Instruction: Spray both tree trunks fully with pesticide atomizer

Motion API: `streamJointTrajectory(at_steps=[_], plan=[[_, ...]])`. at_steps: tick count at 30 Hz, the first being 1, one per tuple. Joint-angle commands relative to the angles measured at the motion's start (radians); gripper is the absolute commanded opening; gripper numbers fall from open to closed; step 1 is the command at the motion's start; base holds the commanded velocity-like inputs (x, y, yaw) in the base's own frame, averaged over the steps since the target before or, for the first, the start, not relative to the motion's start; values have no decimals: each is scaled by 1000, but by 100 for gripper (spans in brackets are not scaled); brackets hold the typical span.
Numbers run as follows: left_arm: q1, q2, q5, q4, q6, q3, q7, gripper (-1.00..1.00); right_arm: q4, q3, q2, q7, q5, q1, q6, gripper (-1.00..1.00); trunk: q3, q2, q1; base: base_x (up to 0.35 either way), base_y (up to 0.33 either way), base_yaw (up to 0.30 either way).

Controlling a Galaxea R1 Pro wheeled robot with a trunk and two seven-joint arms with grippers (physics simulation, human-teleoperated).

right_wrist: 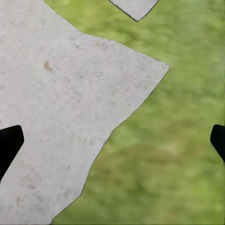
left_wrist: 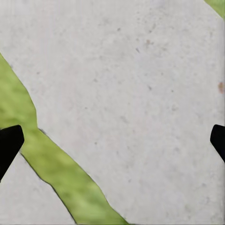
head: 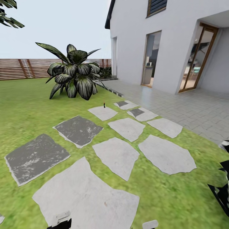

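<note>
A small dark object that looks like the pesticide atomizer (head: pixel 104 104) stands far ahead on the garden lawn (head: pixel 28 108), at the edge of a pale stepping stone (head: pixel 102 113). It is too small to make out in detail. The tree trunks are out of view; jagged dark foliage (head: pixel 8 16) hangs in the top left corner. My left gripper (left_wrist: pixel 112 140) is open over a pale stone and a strip of grass. My right gripper (right_wrist: pixel 112 140) is open over a stone's edge and grass. Both hold nothing.
Several grey and pale stepping stones (head: pixel 117 156) lead ahead over the grass. A short palm (head: pixel 74 76) stands at the back left before the slat fence (head: pixel 22 68). The white house (head: pixel 171 41) and its paved terrace (head: pixel 190 108) lie to the right.
</note>
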State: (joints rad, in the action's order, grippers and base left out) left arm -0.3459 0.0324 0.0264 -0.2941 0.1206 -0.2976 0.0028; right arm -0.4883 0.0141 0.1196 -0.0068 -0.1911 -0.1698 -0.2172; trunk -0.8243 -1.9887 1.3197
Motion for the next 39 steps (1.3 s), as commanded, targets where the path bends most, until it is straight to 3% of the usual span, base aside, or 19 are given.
streamJointTrajectory(at_steps=[1,39], plan=[[-1,0,3,1,4,-3,0,100,0,0,0,-1,-5,0,-2,100,-1,0,0,338,0,0],[-1,0,1,1,4,-3,0,100,0,0,1,-2,-4,0,-1,100,-1,0,0,338,0,0]])
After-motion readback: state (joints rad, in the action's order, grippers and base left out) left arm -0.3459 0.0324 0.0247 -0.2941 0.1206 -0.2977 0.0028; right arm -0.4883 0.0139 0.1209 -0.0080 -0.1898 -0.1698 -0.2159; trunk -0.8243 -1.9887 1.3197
